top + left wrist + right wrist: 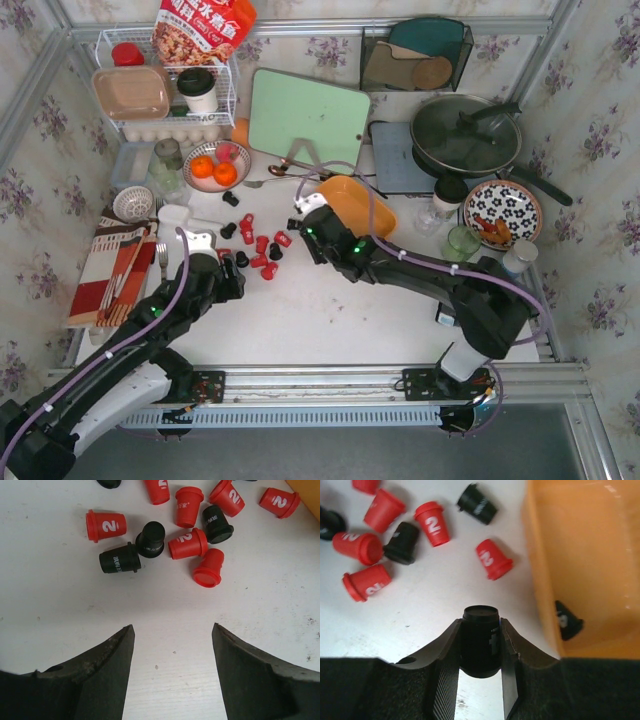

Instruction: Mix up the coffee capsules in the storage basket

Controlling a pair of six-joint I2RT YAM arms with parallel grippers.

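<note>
Capsules [258, 250] lie scattered on the table [330, 320] beside the basket [372, 205]. The right gripper [481, 635] is clamped on a black capsule [481, 616]. It should clear the rim before releasing over the basket's middle. The left gripper [172, 627] hangs with jaws apart.

Scattered coffee capsules [262, 244] clutter the tabletop [320, 310] beside the storage basket [357, 196].
</note>
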